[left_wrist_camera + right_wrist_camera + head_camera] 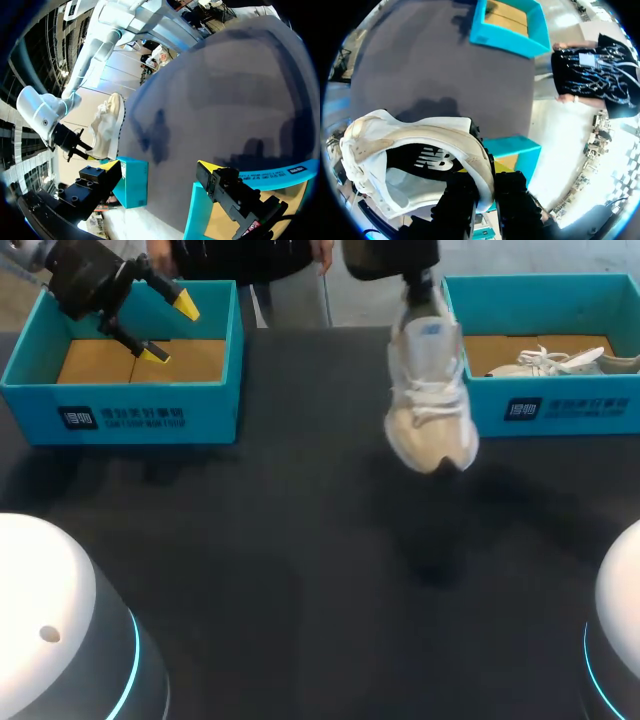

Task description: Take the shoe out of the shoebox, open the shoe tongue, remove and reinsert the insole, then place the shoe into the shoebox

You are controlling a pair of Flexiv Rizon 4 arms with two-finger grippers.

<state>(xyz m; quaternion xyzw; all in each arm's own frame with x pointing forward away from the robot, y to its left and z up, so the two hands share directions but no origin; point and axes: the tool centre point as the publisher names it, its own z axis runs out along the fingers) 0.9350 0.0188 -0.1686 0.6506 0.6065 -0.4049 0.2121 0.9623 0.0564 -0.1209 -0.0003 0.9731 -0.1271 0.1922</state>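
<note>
A white and beige sneaker [430, 390] hangs toe-down above the table's middle right, held by its heel. My right gripper [421, 295] is shut on the heel collar. In the right wrist view the collar [470, 150] sits pinched between the dark fingers of that gripper [487, 187], and the shoe's opening shows. The right shoebox [545, 410] is blue and holds a second white sneaker [550, 362]. My left gripper [168, 330] stands open over the left blue box [120, 415] with nothing between its yellow tips. The left wrist view shows the hanging sneaker [107, 125] far ahead of the left gripper [160, 170].
The left box [510, 25] holds only its brown cardboard floor [120, 362]. The dark table [300, 560] stretches between and in front of both boxes. Two white robot bases [50, 630] stand at the near corners.
</note>
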